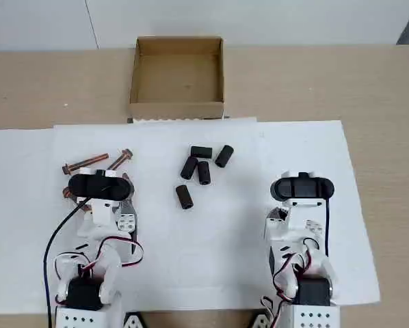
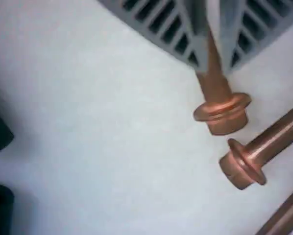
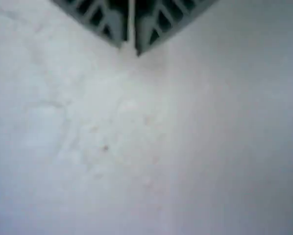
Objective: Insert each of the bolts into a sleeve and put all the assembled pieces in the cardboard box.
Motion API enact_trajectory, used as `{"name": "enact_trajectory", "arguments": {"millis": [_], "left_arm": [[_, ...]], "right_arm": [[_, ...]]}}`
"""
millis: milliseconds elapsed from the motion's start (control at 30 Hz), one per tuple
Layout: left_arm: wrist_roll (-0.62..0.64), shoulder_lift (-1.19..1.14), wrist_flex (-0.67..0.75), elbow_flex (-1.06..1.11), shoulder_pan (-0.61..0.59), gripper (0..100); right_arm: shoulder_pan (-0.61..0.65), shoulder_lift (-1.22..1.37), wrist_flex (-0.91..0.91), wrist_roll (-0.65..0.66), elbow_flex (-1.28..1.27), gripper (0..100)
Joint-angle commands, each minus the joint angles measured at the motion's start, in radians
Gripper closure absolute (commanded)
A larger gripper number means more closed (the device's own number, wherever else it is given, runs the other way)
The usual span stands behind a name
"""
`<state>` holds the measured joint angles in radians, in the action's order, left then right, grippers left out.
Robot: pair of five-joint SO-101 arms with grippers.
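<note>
The left end effector (image 2: 208, 61) clamps a copper bolt (image 2: 221, 111).

Wide open paper (image 1: 239, 225) between the two arms, easy pass; sleeves (image 1: 204, 172) clump mid-sheet, off the straight line to the cardboard box (image 1: 177, 109); its walls stand at the far edge; loose bolts (image 1: 86, 164) crowd the left tool (image 2: 208, 46), which pinches one bolt (image 2: 220, 105).

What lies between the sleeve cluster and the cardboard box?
Just bare white paper separates the sleeves from the cardboard box, seen in the high view.
</note>
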<state>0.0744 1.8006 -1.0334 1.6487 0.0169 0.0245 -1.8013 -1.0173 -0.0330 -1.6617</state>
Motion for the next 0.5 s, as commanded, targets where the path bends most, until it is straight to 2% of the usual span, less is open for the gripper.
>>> {"name": "enact_trajectory", "arguments": {"millis": [0, 300, 467], "left_arm": [[-0.002, 0.008, 0.025, -0.007, 0.002, 99], [-0.002, 0.006, 0.052, -0.039, -0.008, 99], [-0.005, 0.0, -0.04, -0.206, -0.006, 99]], "right_arm": [[-0.007, -0.013, 0.021, -0.009, 0.003, 99.5], [-0.007, -0.013, 0.021, -0.009, 0.003, 99.5], [-0.007, -0.013, 0.021, -0.009, 0.003, 99.5]]}}
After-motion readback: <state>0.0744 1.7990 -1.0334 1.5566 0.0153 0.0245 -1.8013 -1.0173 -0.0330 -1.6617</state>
